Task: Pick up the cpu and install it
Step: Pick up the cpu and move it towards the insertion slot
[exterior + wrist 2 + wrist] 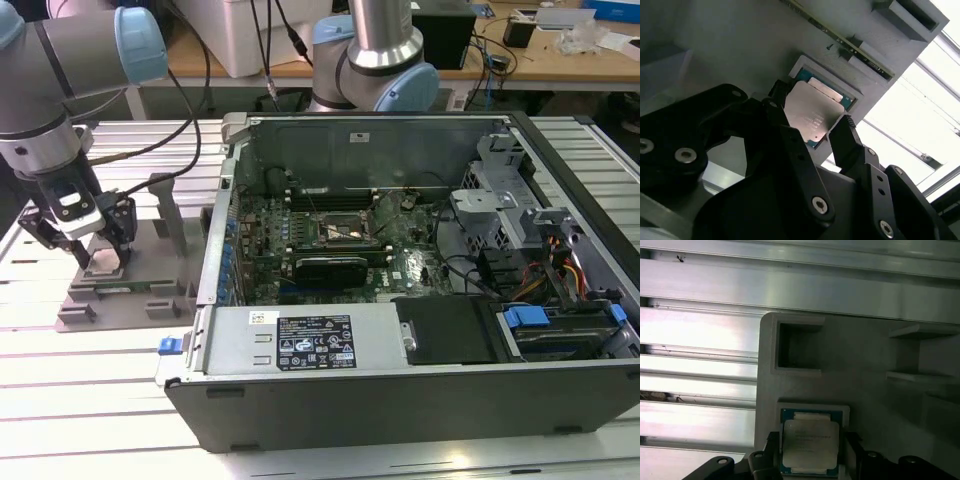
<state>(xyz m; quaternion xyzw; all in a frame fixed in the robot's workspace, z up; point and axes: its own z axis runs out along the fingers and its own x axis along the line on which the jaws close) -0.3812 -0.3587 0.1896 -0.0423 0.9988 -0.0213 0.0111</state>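
Cpu (810, 442) in tray (865, 390) recess, parted gripper (811, 110) straddling it.

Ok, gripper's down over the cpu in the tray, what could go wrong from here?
1. The small square silvery-grey cpu lies in a snug recess of the grey plastic tray; if the gripper grips off-centre, the chip could tilt and jam against the recess wall.
2. The cpu is thin and flat, so the hold would be on narrow edges and might slip.
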